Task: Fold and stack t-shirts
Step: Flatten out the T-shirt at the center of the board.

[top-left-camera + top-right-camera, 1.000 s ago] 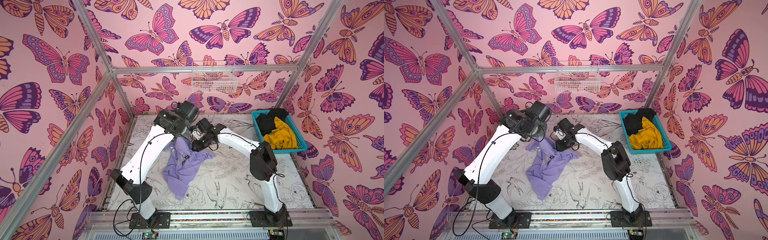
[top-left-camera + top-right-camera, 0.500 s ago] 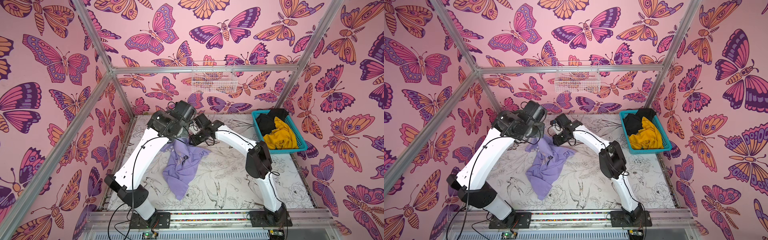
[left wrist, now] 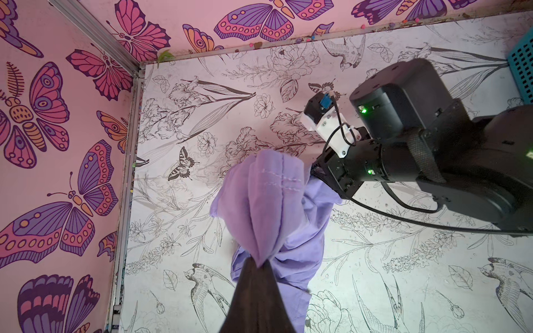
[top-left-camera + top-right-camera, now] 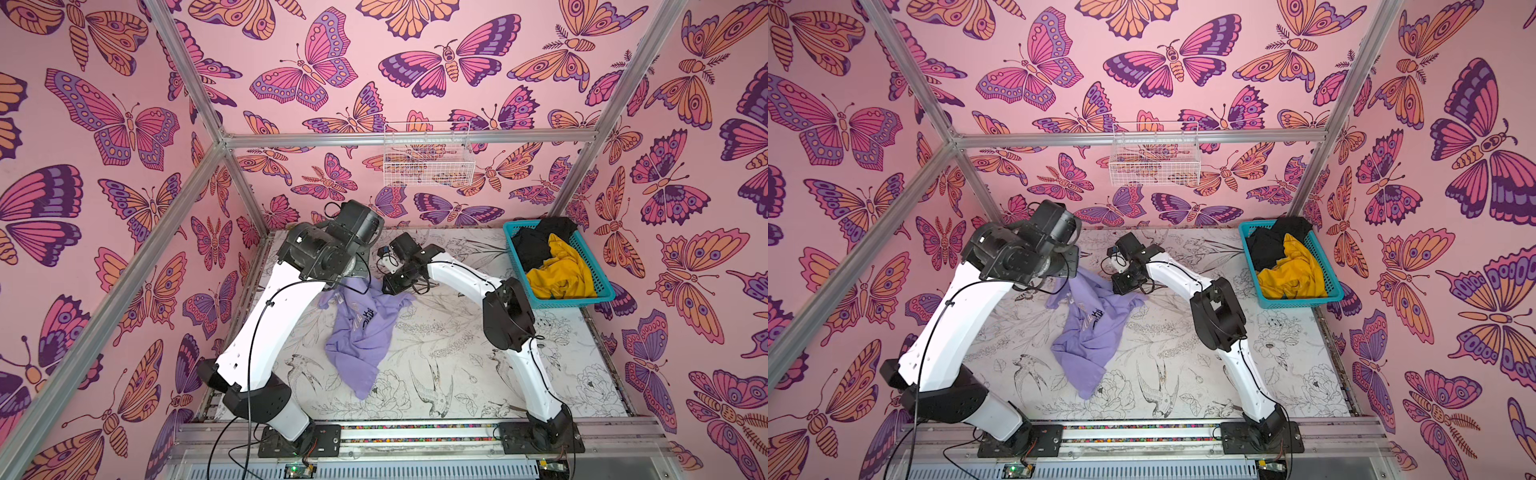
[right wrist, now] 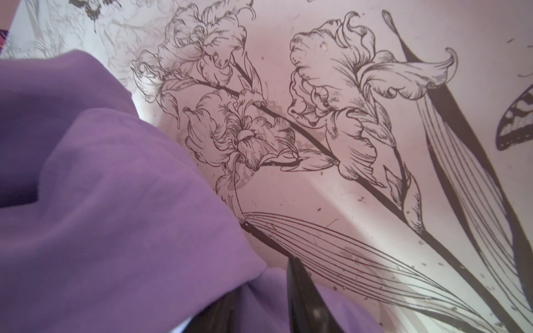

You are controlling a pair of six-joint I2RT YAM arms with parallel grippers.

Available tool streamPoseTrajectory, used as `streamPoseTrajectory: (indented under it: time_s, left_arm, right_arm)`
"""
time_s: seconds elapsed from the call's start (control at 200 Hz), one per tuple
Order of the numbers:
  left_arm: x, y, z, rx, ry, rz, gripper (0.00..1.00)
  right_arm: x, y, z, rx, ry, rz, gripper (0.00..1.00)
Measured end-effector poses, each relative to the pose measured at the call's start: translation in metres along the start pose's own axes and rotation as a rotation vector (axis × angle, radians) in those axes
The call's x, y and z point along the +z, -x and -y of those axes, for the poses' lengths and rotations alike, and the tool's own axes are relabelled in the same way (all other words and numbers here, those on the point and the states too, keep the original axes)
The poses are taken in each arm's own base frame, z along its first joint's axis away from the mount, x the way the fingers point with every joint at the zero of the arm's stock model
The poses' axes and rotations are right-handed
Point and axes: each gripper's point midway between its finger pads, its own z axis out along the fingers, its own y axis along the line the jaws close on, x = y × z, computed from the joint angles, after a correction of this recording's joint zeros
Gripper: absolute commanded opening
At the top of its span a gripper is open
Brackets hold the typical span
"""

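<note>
Lavender soft cloth t-shirt (image 4: pixel 361 332) is trailing below the left pincer (image 3: pixel 260 263) pinching it, right pincer (image 5: pixel 259 291) maybe gripping (can't tell), so we're spreading, sideways pull needed next.

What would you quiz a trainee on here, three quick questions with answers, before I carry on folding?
1. Which t-shirts lie in the teal basket?
2. True or false: the purple t-shirt lies folded flat on the table.
3. The left gripper is: A open; B shut on the purple t-shirt; C shut on the basket.
Key: 1 the black t-shirt and the yellow t-shirt; 2 false, it is crumpled; 3 B.
</note>
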Motion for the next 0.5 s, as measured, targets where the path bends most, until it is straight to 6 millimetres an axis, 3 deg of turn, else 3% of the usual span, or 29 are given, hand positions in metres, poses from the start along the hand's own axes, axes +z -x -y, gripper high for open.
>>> streamPoseTrajectory:
  time_s: [0.21,0.386,0.501]
  left_arm:
    - [0.0,0.0,0.0,0.0,0.002,0.001,0.0]
    - [0.0,0.0,0.0,0.0,0.003,0.001,0.0]
    - [0.0,0.0,0.0,0.0,0.003,0.001,0.0]
  right_arm:
    - [-0.004,0.003,-0.008,0.004,0.039,0.016,0.47]
    - [-0.008,0.014,-0.018,0.019,0.084,0.058,0.47]
    - [-0.012,0.022,-0.027,0.03,0.122,0.081,0.42]
